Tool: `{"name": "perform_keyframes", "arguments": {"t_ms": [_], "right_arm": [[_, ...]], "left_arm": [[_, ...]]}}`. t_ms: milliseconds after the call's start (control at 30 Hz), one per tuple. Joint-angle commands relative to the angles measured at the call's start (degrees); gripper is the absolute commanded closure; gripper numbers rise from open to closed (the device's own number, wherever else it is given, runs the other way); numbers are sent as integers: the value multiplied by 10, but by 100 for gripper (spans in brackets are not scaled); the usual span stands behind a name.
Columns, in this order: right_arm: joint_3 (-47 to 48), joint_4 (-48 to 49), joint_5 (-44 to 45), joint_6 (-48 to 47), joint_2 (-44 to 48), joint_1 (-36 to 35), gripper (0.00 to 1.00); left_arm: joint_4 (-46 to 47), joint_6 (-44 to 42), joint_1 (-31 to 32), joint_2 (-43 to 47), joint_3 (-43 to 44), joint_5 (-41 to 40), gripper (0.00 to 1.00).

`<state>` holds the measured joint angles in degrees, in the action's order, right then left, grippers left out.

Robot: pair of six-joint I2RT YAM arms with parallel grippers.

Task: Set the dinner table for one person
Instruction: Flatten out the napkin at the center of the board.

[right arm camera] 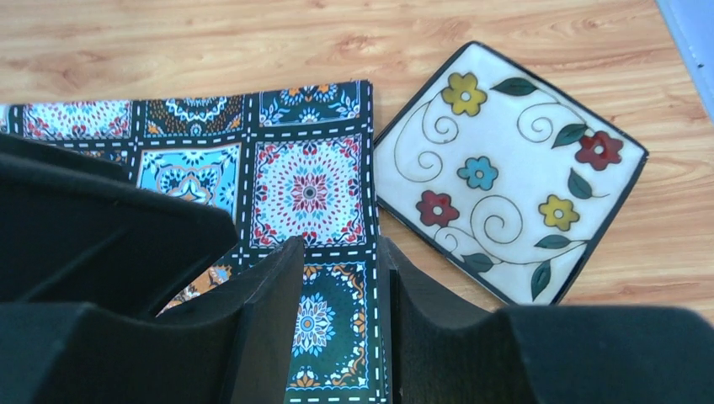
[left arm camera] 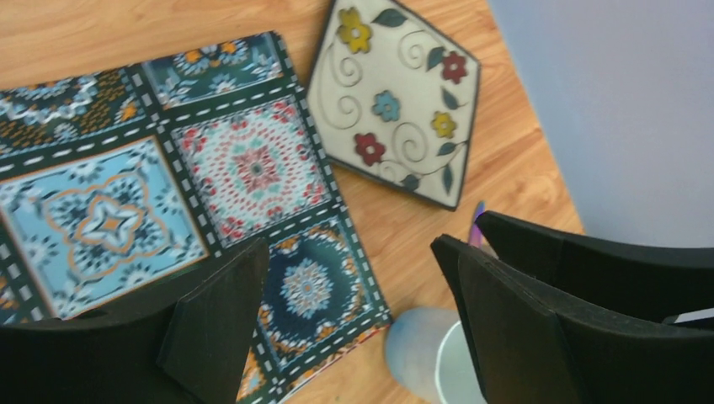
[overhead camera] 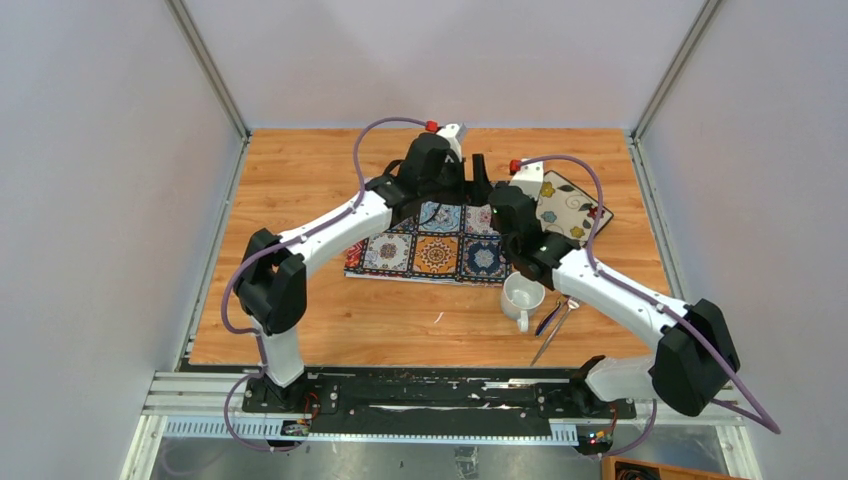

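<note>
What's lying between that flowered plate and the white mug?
Only bare wood of the dinner table, seen in the left wrist view between the flowered plate and white mug. The right arm hides that stretch from above.

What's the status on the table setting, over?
Left gripper open, empty, over placemat edge. Right gripper part open, empty. Dinner table: plate, mug, cutlery all off the placemat. No obstruction seen.
</note>
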<state>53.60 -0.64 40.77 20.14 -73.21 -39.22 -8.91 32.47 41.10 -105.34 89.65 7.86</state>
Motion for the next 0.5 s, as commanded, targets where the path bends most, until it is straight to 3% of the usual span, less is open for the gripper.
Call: {"name": "perform_keyframes", "arguments": {"t_ms": [0, 467], "right_arm": [[4, 2, -15, 22, -25, 1, 58], [25, 2, -44, 17, -84, -1, 58]], "left_arm": [[-11, -34, 3, 28, -39, -69, 11], [22, -18, -61, 58, -168, -89, 11]]}}
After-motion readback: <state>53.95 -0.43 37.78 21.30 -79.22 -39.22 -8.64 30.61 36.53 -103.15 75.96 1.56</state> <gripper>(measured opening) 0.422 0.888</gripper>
